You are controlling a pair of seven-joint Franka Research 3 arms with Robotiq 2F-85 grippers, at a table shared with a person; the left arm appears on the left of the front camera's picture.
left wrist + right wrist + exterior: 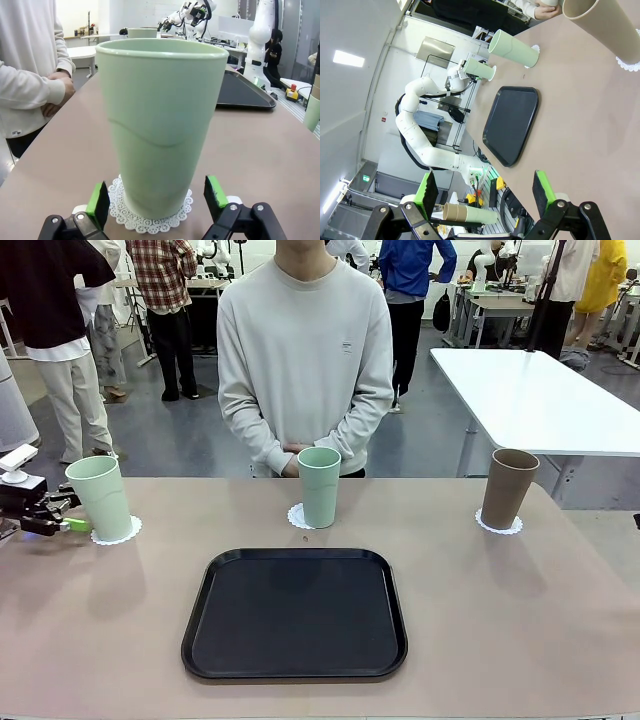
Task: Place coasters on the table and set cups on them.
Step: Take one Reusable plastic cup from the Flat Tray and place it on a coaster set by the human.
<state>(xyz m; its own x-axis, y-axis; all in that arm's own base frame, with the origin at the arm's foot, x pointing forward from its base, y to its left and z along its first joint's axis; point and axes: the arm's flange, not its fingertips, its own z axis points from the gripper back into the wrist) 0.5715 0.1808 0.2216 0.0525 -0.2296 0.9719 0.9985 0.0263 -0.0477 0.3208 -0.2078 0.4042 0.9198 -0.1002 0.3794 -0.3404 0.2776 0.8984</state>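
- Table [560, 620]: wide beige-pink top, carrying everything listed below.
- Black tray [295, 613]: flat near the table's near edge, at its middle, with nothing on it.
- Left mint cup [100, 498]: upright on a coaster [128, 533] near the table's left edge; seen close up in the left wrist view [160, 125], centred on the lacy doily [150, 212].
- Middle mint cup [319, 486]: upright on a coaster [297, 516] near the far edge, in front of the person's clasped hands [295, 462].
- Brown cup [509, 488]: upright on a coaster [498, 528] toward the far right corner.
- Left gripper [159, 197]: fingers spread wide on either side of the left mint cup's base, green pads [98, 199] clear of the wall, not touching.
- Right gripper [484, 192]: fingers wide apart, holding nothing, off the table's right edge.
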